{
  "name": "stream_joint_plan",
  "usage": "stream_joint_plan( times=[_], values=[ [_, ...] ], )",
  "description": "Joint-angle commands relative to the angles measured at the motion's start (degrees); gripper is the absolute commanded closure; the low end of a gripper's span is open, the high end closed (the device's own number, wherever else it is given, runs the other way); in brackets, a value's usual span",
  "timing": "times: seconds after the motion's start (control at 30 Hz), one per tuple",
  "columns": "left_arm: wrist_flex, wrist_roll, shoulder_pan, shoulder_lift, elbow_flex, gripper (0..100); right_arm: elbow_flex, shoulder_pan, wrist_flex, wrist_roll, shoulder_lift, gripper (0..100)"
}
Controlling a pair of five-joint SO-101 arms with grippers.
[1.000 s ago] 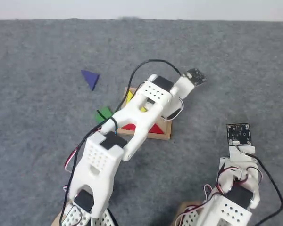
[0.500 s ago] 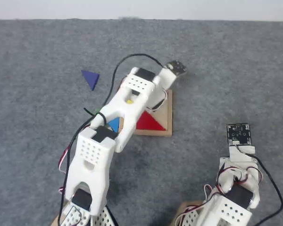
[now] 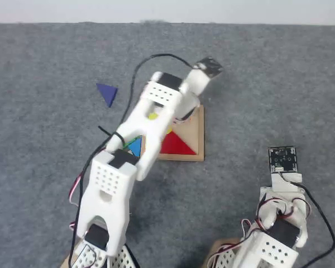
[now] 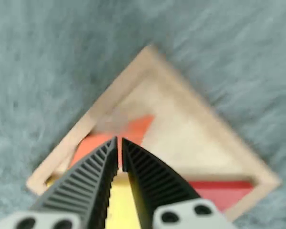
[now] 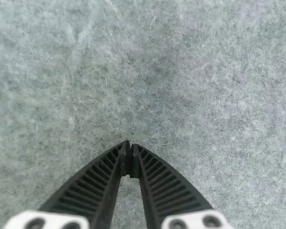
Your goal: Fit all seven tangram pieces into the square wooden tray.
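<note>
While my left arm (image 3: 151, 125) stretches across the square wooden tray (image 3: 184, 157), my left jaws hang above its floor (image 4: 190, 138), pressed together to a thin slit with nothing between them. Below their tips an orange piece (image 4: 136, 128) lies in the tray against one rim, a yellow piece (image 4: 120, 205) sits just beside it, and a red triangle (image 3: 177, 145) fills the tray's near side. A light blue piece (image 3: 135, 147) shows at the tray's left edge beneath my arm; I cannot tell whether it is inside or out. A dark blue triangle (image 3: 106, 93) lies alone on the grey bench (image 3: 268, 72), well apart from the tray, to its far left. My right arm (image 3: 279, 229) sits low at the near right, its jaws closed tip to tip over bare bench, gripping nothing.
</note>
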Motion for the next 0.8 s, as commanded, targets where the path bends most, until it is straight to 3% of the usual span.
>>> stream_joint_plan(
  times=[0.0, 0.1, 0.27, 0.6, 0.77],
  values=[
    [-2.46, 3.60, 2.46, -0.79, -3.74, 91, 0.97, -0.48, 0.04, 0.35, -0.75, 98.9],
    [-5.01, 6.42, 1.67, 1.76, -3.91, 88, 0.97, -0.48, 0.04, 0.35, -0.75, 98.9],
    [-4.04, 5.89, -1.41, 5.63, -3.91, 92, 0.97, -0.48, 0.57, 0.62, -0.75, 98.9],
    [-2.02, 0.70, -6.24, 6.07, -4.00, 93, 0.97, -0.57, 0.57, 0.62, -0.75, 98.9],
    [-2.02, 0.97, -5.54, 3.52, -5.49, 93, 0.97, -0.57, 0.57, 0.62, -0.75, 98.9]
  ],
)
